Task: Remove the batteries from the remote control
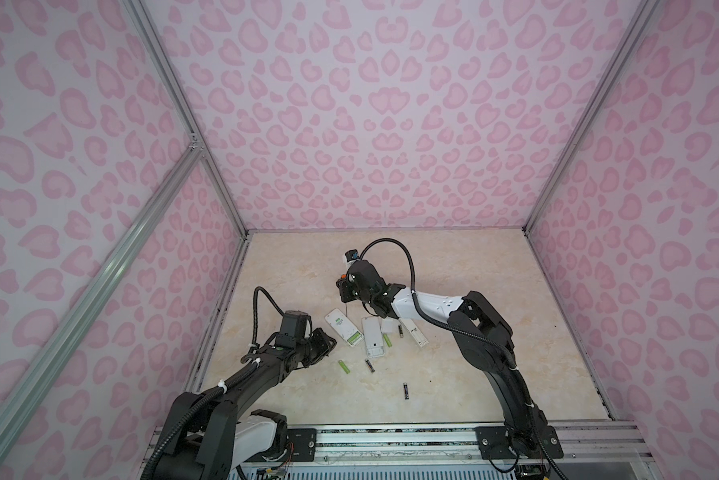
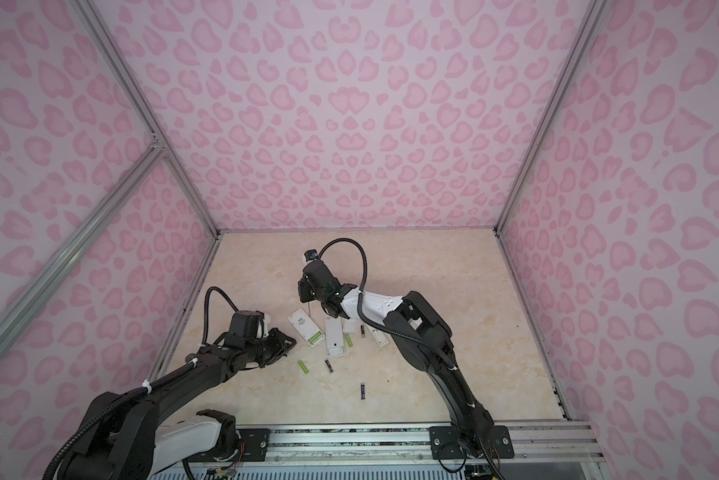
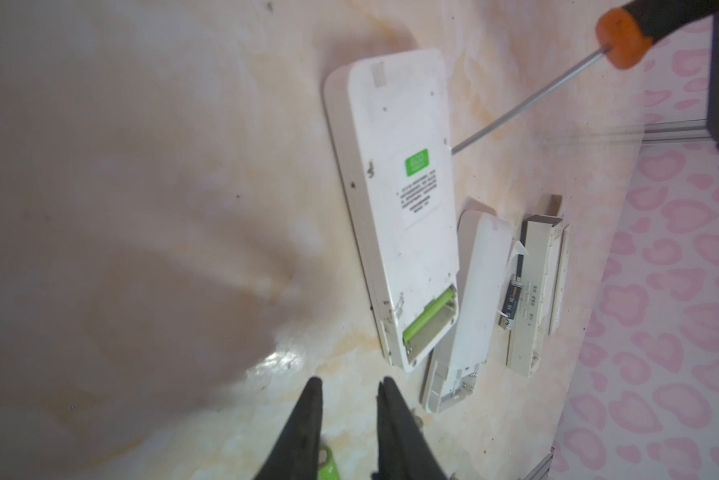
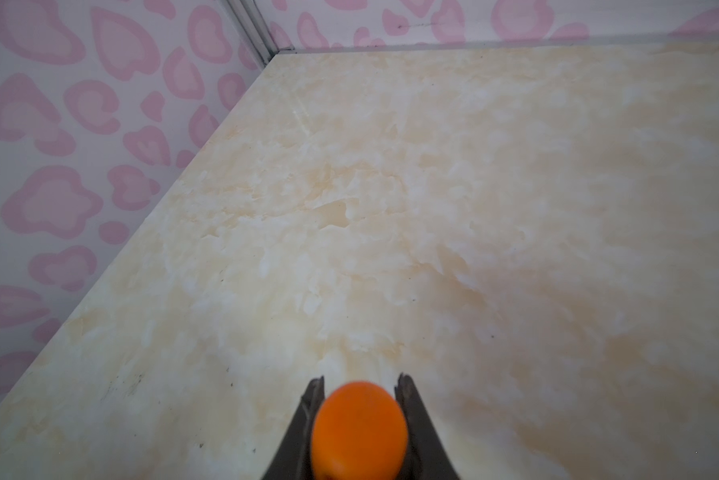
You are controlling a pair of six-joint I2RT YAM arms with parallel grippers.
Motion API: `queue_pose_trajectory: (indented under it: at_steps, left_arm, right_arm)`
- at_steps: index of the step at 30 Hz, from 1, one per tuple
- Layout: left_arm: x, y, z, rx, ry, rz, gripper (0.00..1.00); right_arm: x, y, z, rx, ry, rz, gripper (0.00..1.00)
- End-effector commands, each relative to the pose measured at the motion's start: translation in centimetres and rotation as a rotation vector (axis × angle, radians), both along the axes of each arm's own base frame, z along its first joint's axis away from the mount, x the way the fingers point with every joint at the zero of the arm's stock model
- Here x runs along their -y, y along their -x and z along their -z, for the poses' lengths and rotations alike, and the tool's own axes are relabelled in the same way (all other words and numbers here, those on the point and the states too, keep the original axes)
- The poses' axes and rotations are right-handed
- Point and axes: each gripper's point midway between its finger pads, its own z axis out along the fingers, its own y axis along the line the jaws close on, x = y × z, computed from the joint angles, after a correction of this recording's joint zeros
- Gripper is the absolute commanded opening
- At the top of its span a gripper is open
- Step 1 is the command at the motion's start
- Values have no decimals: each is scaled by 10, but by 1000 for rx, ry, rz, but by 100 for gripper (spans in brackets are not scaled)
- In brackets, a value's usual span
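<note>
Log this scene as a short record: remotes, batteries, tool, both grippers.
remotes: three white ones; leftmost remote, middle remote, rightmost remote
loaded battery: one lime green cell in the leftmost remote's open compartment
loose batteries: five on the table, two green, three black
tool: screwdriver, orange handle end
right gripper: shut on the screwdriver
left gripper: open, nothing between its tips, near the leftmost remote's battery end
</note>
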Motion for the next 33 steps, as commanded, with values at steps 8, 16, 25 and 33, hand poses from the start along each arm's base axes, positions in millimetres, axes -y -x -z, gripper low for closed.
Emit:
queue_pose_trajectory:
  at_steps: [8,16,25,33]
  left_arm:
    - [-9,0,-19,46,-50,-15,29]
    - [-16,-12,-37,92,-118,-2,32]
    - [-11,-42,-45,94,-155,60,35]
    - [-1,-64,-38,71,-141,99,35]
  right_arm:
    - [-35,18,7,-52,-41,-122,0]
    - [-16,14,-36,20,-34,-49,0]
    - [47,21,-56,68,-82,160,0]
    - [67,29,-40,34,-98,227,0]
